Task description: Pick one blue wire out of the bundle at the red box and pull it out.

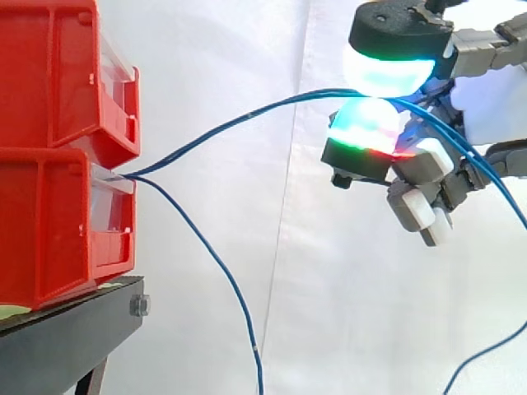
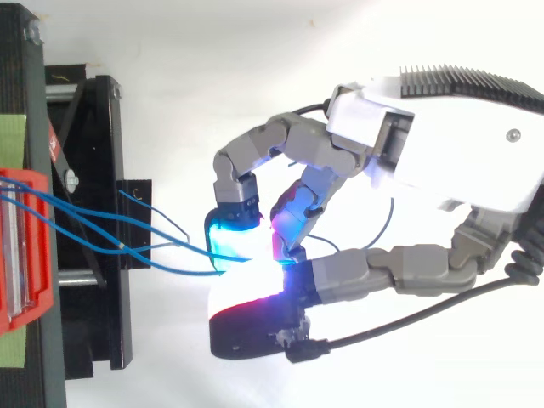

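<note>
Pinch on the wires, that's what we have! The robot's hand (image 1: 420, 164) comes in from the right with its fingers curled, and two glowing pads close on more than one thin blue wire (image 1: 272, 104). A white-and-cyan pad (image 1: 387, 70) sits above and a green-and-red pad (image 1: 366, 123) below, with the wires squeezed right at the seam between them. From above we see the same hand (image 2: 459, 144) hunched over, pads lit cyan and magenta, with the blue strands (image 2: 102, 225) running left to the bin.

Why hold it there? We reckon the hand grips the strands well apart from the box, out in open air before the white cloth curtain (image 1: 206, 49), because these wires can be told from their neighbours there. The held wires climb in a gentle arc from the mouth of the lower red plastic bin (image 1: 49, 230), which sits beneath a second red plastic bin (image 1: 49, 74) on the black metal stand (image 1: 66, 333). That arc says slack to us, so the wires' roots look lodged in the bundle (image 1: 128, 174) at the bin's clear front, not yet pulled out. Another blue wire (image 1: 233, 292) droops from the same spot, untouched. Past the pads, more blue wire (image 1: 494, 185) trails down to the right.
</note>
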Motion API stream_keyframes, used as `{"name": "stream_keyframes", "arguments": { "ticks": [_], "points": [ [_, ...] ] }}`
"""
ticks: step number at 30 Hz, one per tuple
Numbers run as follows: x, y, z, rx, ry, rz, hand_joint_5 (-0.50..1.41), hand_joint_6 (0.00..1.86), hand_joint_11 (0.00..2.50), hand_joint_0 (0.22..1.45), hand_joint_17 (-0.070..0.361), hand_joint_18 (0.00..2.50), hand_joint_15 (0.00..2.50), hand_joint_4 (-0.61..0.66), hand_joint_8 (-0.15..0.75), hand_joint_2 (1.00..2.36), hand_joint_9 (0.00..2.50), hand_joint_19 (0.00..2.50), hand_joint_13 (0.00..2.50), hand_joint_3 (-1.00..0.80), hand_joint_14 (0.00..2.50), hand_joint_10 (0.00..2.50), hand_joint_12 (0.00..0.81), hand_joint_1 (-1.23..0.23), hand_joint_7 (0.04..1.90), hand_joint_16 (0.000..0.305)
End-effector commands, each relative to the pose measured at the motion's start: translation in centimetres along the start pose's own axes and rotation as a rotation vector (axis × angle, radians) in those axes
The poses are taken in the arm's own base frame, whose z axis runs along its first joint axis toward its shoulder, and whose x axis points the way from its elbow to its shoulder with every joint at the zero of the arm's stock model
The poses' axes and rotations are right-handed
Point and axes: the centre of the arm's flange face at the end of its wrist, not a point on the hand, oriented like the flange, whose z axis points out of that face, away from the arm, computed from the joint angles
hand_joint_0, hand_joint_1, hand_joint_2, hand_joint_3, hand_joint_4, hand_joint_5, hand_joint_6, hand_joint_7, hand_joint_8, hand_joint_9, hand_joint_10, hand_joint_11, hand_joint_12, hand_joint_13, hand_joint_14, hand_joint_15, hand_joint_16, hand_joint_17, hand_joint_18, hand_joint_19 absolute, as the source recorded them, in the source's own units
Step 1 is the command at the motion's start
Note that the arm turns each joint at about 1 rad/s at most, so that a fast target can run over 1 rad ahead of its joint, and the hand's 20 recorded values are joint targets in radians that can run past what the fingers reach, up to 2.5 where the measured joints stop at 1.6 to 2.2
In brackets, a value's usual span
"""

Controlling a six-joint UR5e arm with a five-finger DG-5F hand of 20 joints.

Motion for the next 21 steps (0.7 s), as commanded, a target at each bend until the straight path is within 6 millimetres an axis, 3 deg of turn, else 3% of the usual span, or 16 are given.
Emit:
{"name": "stream_keyframes", "arguments": {
  "ticks": [1, 2, 7, 9, 11, 16, 21],
  "points": [
    [0.04, -0.06, 0.01, 0.001, 0.0, -0.001, -0.1, 0.92, 0.81, 0.62, 0.114, 0.94, 0.66, 0.19, 0.35, 1.01, 1.12, 0.56, 1.01, -0.43, 0.02, 0.02, 0.414, -0.89, 1.12, 0.051],
    [-0.02, 0.02, -0.03, 0.0, 0.0, 0.0, -0.11, 0.92, 0.81, 0.6, 0.115, 0.92, 0.65, 0.19, 0.348, 1.0, 1.11, 0.55, 1.0, -0.5, 0.02, 0.02, 0.414, -0.91, 1.11, 0.051],
    [-0.12, -0.04, -0.03, 0.003, 0.0, -0.001, -0.11, 0.92, 0.8, 0.54, 0.12, 0.92, 0.65, 0.2, 0.35, 1.0, 1.09, 0.55, 0.99, -0.5, 0.02, 0.02, 0.423, -0.89, 1.09, 0.053],
    [-0.12, -0.07, -0.05, 0.005, 0.0, -0.003, -0.11, 0.92, 0.79, 0.5, 0.126, 0.94, 0.66, 0.2, 0.358, 1.0, 1.09, 0.56, 1.0, -0.5, 0.02, 0.02, 0.433, -0.86, 1.07, 0.056],
    [-0.14, -0.15, -0.12, 0.012, 0.003, -0.003, -0.1, 0.92, 0.78, 0.46, 0.134, 0.96, 0.65, 0.2, 0.382, 1.0, 1.14, 0.57, 1.02, -0.5, 0.02, 0.01, 0.453, -0.73, 1.06, 0.059],
    [-0.19, -0.44, -0.4, 0.037, 0.012, -0.017, -0.09, 0.91, 0.77, 0.51, 0.124, 0.95, 0.66, 0.19, 0.38, 1.0, 1.21, 0.61, 1.05, -0.5, 0.02, 0.02, 0.436, -0.51, 1.12, 0.055],
    [-0.21, -0.55, -0.49, 0.046, 0.015, -0.02, -0.08, 0.9, 0.79, 0.57, 0.116, 0.96, 0.66, 0.19, 0.373, 1.01, 1.24, 0.61, 1.07, -0.39, 0.02, 0.02, 0.424, -0.59, 1.15, 0.052]
  ]
}}
